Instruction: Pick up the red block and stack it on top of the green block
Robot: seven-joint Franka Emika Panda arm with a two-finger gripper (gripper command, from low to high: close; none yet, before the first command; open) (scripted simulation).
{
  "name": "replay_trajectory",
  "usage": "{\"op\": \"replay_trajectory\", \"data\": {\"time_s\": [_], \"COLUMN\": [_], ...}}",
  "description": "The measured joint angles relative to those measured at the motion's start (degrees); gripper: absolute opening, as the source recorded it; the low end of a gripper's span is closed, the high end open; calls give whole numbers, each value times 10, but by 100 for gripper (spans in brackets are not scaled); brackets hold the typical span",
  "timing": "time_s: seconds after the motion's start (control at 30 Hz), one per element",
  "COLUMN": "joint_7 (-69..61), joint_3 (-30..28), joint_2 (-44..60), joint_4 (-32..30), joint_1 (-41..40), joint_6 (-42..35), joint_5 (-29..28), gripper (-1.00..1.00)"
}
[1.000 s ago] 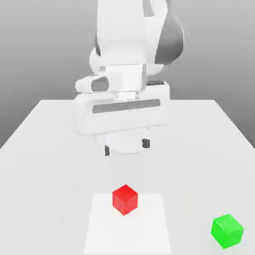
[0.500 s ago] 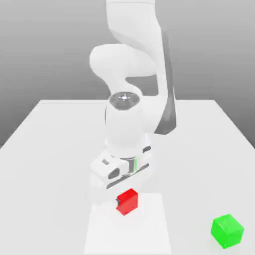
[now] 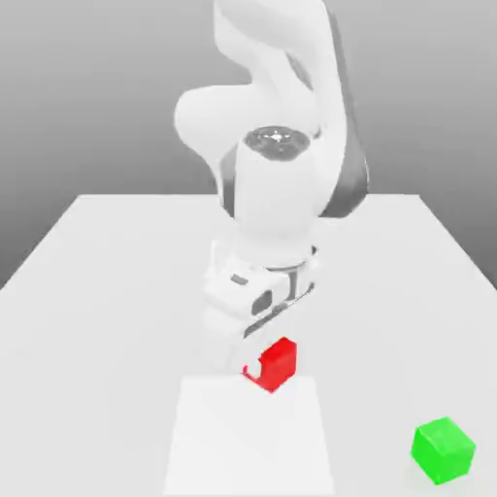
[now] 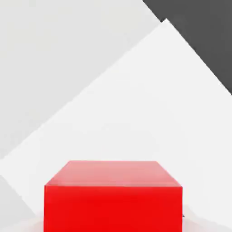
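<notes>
The red block is a small glossy cube hanging just above the table, below the white arm's hand. My gripper is shut on it, with the hand covering the block's upper left part in the exterior view. In the hand view the red block sits close in front of the camera, its top face and one side showing. The green block, a cube of the same size, rests on the table at the exterior view's right, near the front edge, well apart from the gripper.
The white table spreads wide on all sides of the arm. A paler square patch lies on it just below the lifted block. The arm's big body stands over the table's middle.
The hand came down from above onto the red block, shut on it, and has now raised it a little off the table and toward the exterior view's right. The green block has not moved.
</notes>
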Motion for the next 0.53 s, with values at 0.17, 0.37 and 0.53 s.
{"op": "replay_trajectory", "data": {"time_s": [0.17, 0.37, 0.53], "joint_7": [-89, -146, -142], "joint_3": [48, 87, 84], "joint_2": [51, 138, 174], "joint_4": [103, 181, 185], "joint_1": [59, 94, 98], "joint_6": [-53, -46, -14], "joint_5": [2, -7, -14], "gripper": [-100, -100, 100]}}
